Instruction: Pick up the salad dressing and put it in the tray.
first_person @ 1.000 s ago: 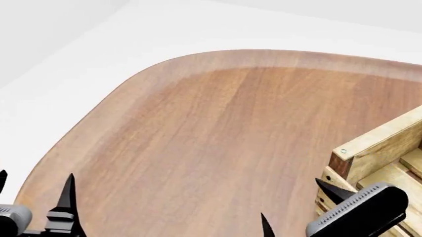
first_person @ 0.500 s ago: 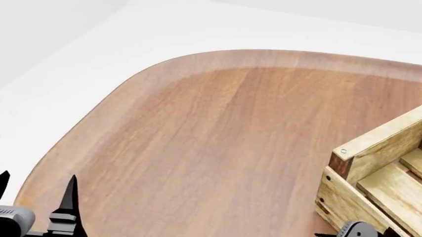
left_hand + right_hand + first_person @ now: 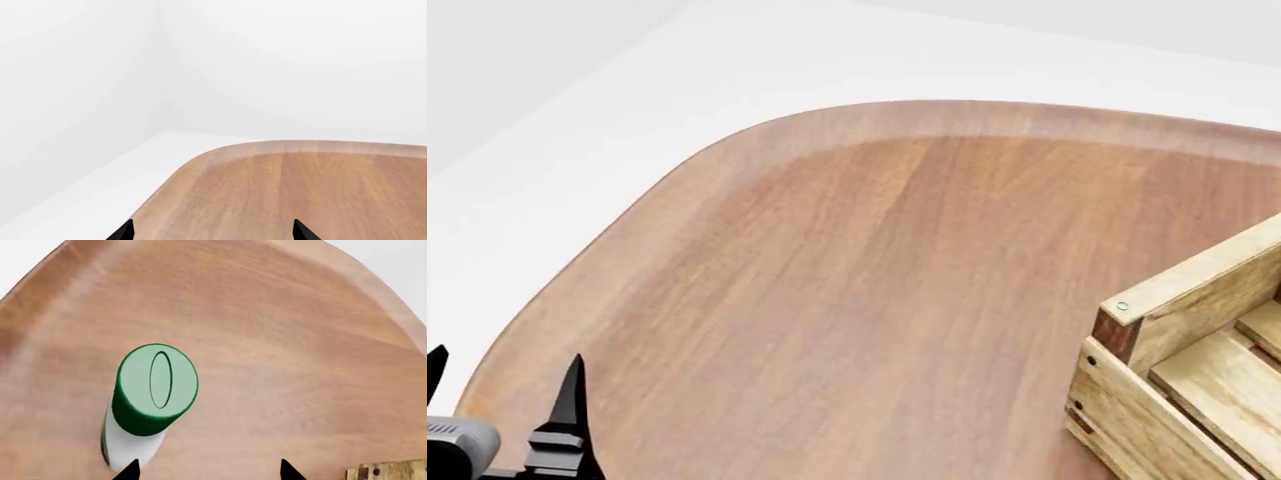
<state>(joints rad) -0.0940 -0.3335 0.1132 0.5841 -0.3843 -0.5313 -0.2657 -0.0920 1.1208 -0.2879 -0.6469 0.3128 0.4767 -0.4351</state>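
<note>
The salad dressing (image 3: 150, 400) is a white bottle with a green cap, standing upright on the wooden table; it shows only in the right wrist view. My right gripper (image 3: 207, 471) is open and empty, its fingertips spread, one tip next to the bottle's body. It is out of the head view. The tray (image 3: 1201, 380), a light-wood slatted crate with a dark corner post, sits at the right edge of the head view; a corner of it shows in the right wrist view (image 3: 387, 471). My left gripper (image 3: 501, 385) is open and empty at the lower left, also seen in its wrist view (image 3: 210, 231).
The rounded wooden table (image 3: 881, 280) ends in a curved edge at the far left, with white floor and walls (image 3: 100, 75) beyond.
My right gripper has dropped out of the head view at the lower right, beside the crate. The left gripper has barely moved.
</note>
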